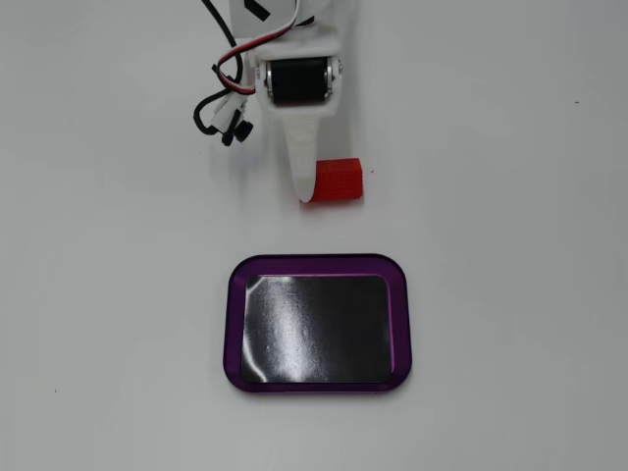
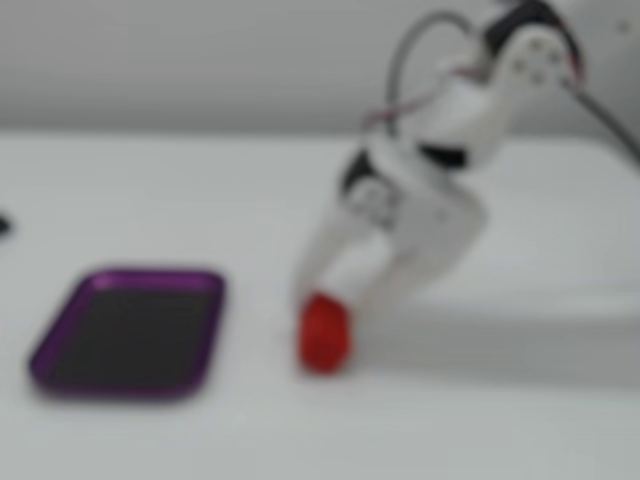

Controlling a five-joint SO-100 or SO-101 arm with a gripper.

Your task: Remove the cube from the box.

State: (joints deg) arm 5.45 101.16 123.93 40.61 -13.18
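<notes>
The red cube [image 1: 340, 181] is outside the box, on or just above the white table, a short way beyond the far rim. The box [image 1: 236, 324], a purple-rimmed tray with a glossy black floor, holds nothing. My white gripper [image 1: 308, 192] reaches down from the top of this fixed view. Its upper finger [image 1: 302, 157] covers the cube's left end, and the other finger is hidden beneath. In the blurred side fixed view the cube [image 2: 325, 338] sits at the tips of the gripper [image 2: 328, 305], to the right of the box [image 2: 60, 345]. The jaws look closed on the cube.
Black, red and white cables [image 1: 224, 103] hang beside the wrist motor at the top. In the side fixed view the arm's shadow lies on the table to the right. White tabletop surrounds the box.
</notes>
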